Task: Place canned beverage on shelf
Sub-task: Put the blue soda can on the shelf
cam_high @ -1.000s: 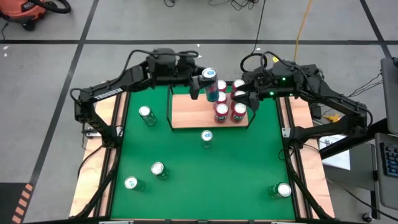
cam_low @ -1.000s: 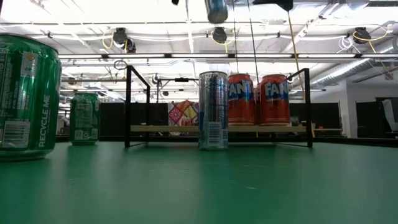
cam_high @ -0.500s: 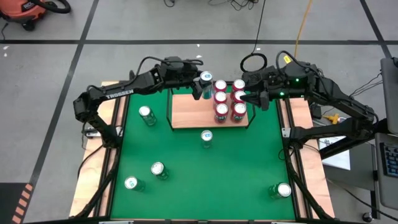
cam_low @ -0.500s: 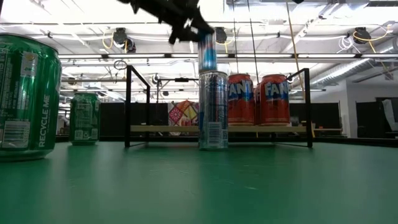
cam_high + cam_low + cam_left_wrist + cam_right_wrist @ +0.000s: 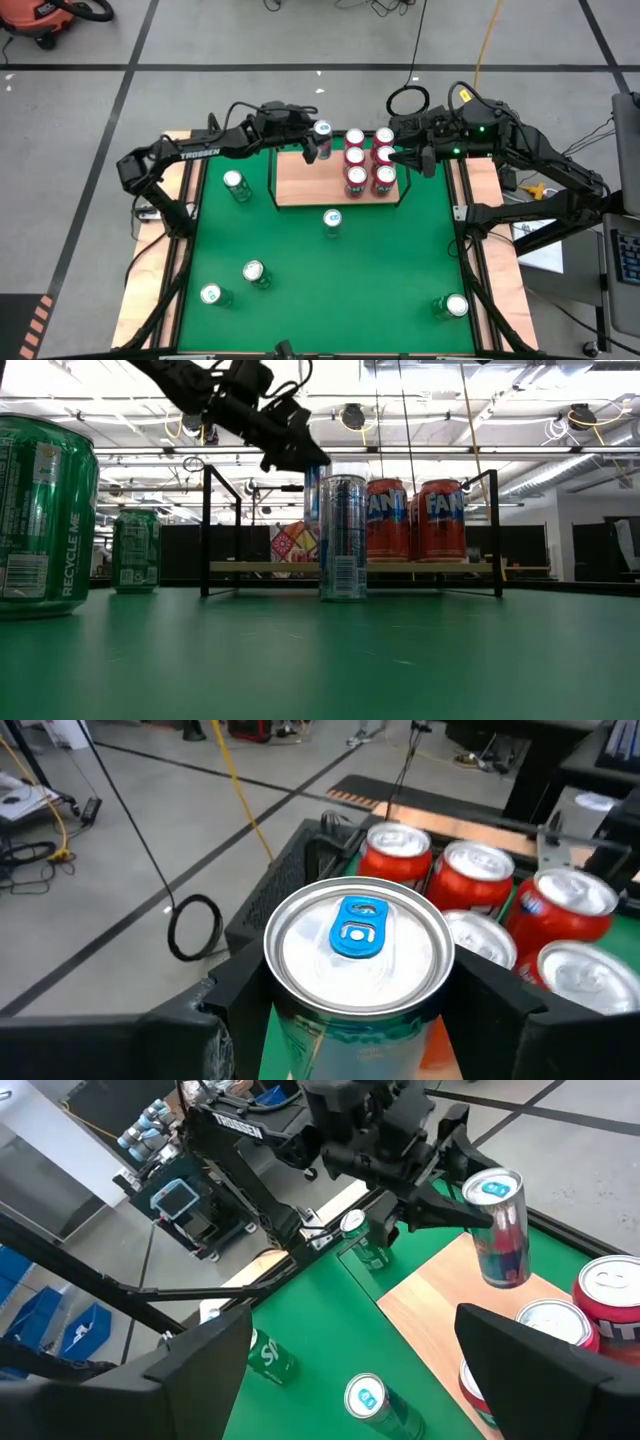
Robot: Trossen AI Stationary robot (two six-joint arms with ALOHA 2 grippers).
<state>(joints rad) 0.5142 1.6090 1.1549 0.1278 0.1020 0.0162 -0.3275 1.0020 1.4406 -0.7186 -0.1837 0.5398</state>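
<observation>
My left gripper (image 5: 312, 143) is shut on a slim silver-and-blue can (image 5: 497, 1230) with a blue tab (image 5: 357, 928). It holds the can above the far left part of the shelf (image 5: 305, 185), a light-wood board with a black rail. Several red cans (image 5: 370, 158) stand on the shelf's right half. My right gripper (image 5: 352, 1318) hangs open and holds nothing, high beside the shelf's right rail (image 5: 415, 160). In the low view, the held can (image 5: 311, 495) shows partly behind another slim can (image 5: 343, 537). My left gripper pinches the can's side wall (image 5: 482, 1218), just below the rim, between its two fingers (image 5: 440, 1208). The fingers come nearly level from the table's left side. The can is upright, slightly tilted, and lifted clear of the shelf board.
A slim can (image 5: 332, 218) stands on the green mat just in front of the shelf. Green cans stand at the left (image 5: 235, 183), near left (image 5: 254, 271) (image 5: 211, 295) and near right (image 5: 455, 305). The shelf's left half is bare wood.
My left gripper has come down with the can and shifted a little toward the table's left edge. It is now low over the shelf's far left part, and the can is still upright. My right gripper has drawn back slightly toward the right edge.
</observation>
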